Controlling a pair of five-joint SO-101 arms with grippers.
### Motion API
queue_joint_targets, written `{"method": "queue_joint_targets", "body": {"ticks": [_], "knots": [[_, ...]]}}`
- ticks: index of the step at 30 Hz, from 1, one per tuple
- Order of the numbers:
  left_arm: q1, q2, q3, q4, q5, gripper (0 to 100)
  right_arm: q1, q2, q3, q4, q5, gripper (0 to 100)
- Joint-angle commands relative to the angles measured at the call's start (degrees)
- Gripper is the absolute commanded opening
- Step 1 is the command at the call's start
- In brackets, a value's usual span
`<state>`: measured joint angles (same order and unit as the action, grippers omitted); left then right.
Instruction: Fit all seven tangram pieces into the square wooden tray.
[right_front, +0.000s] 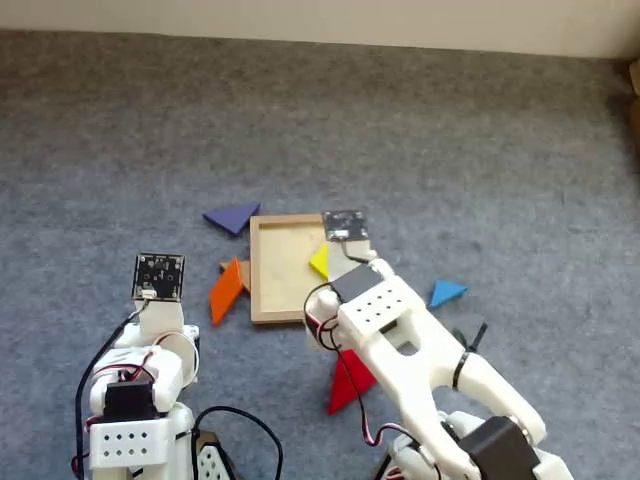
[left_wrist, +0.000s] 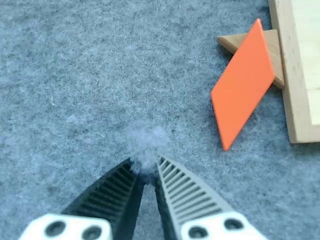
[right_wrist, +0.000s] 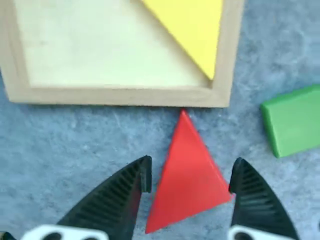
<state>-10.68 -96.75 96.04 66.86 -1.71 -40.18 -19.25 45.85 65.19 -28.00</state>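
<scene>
Here, finds the right gripper spread wide, straddling the red triangle on the carpet, with that triangle's tip just at the rim of the square wooden tray. Shows a yellow triangle inside the tray's corner and a green piece beside the red one. Has the left gripper pressed together low over the carpet, near the orange parallelogram overlapping a wood-coloured piece beside the tray.

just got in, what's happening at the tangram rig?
The right gripper is open astride the red triangle, which lies on the carpet just outside the tray. The yellow triangle sits inside it. The left gripper is shut over bare carpet near the orange parallelogram. The green piece, purple triangle and blue triangle lie outside too.
</scene>
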Motion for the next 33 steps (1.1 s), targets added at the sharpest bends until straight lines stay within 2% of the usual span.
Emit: {"method": "queue_joint_targets", "body": {"ticks": [1, 5, 12, 25, 27, 33], "knots": [[0.3, -0.6, 1.5, 0.2, 0.2, 0, 0.4, -3.1, 0.0, 1.1, -4.3, 25.3], [0.3, -0.6, 1.5, 0.2, 0.2, 0, 0.3, -3.1, 4.4, -0.5, -4.7, 25.3], [0.3, -0.6, 1.5, 0.2, 0.2, 0, 0.1, -3.1, 14.4, -12.1, -4.8, 25.5], [0.3, -0.6, 1.5, 0.2, 0.2, 0, -0.3, -3.5, 16.5, -12.4, -4.7, 25.1], [0.3, -0.6, 1.5, 0.2, 0.2, 0, -0.3, -3.6, 16.4, -12.4, -4.5, 21.7], [0.3, -0.6, 1.5, 0.2, 0.2, 0, 0.0, -3.7, 16.1, -12.4, -2.4, 2.2]]}}
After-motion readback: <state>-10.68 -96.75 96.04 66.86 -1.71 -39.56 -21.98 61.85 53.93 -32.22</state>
